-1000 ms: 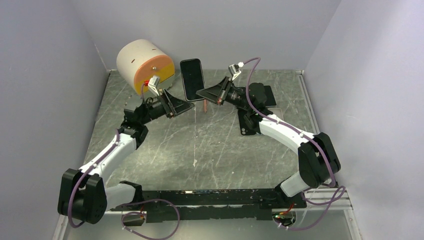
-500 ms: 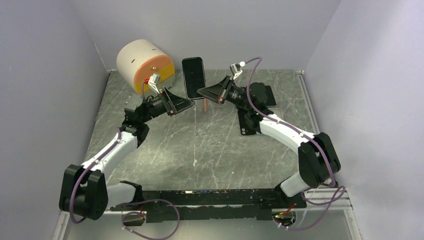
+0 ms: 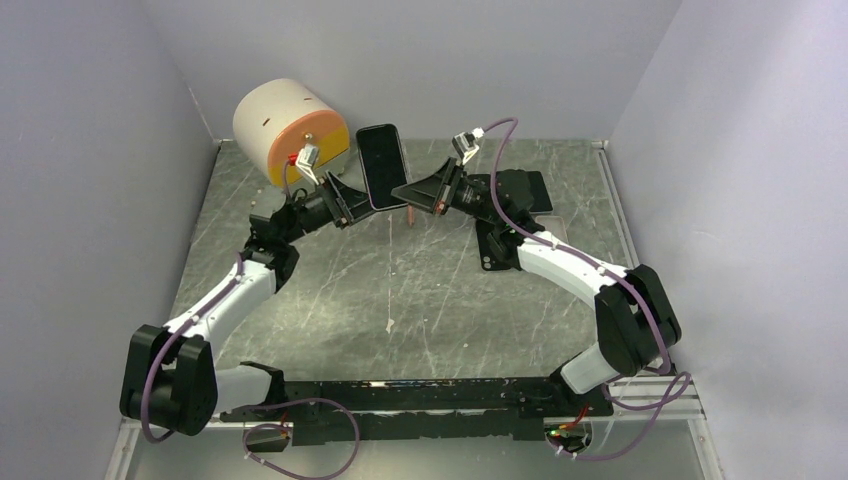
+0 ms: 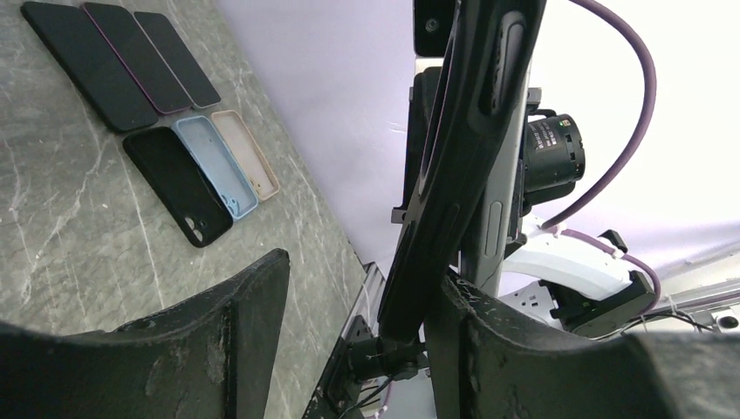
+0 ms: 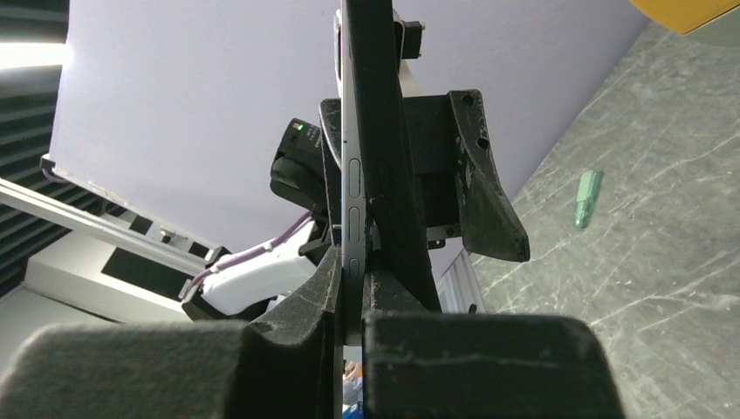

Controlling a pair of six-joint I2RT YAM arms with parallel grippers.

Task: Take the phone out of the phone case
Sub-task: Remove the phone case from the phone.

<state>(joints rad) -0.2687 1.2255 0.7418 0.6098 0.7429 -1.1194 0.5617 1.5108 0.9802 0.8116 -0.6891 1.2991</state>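
The phone (image 3: pixel 382 165), dark-screened and in a black phone case, is held upright in the air over the back of the table. My right gripper (image 3: pixel 405 190) is shut on its right edge. In the right wrist view the slim edge with side buttons (image 5: pixel 356 175) runs up from between the pinching fingers of the right gripper (image 5: pixel 353 262). My left gripper (image 3: pixel 358 205) is open around the opposite edge. In the left wrist view the cased edge (image 4: pixel 462 131) leans against the right finger (image 4: pixel 489 340) of the left gripper (image 4: pixel 359 279). The left finger (image 4: pixel 253 305) stands apart from it.
A cream and orange cylinder (image 3: pixel 290 125) stands at the back left. A copper peg (image 3: pixel 412 213) sticks up below the phone. Three dark phones (image 4: pixel 113 61) and black (image 4: pixel 174 183), blue (image 4: pixel 214 166) and beige (image 4: pixel 244 153) cases lie on the table. A green bit (image 5: pixel 589 196) lies nearby.
The right gripper has barely moved the phone. The left gripper has hardly moved, and the phone's edge sits between its open fingers.
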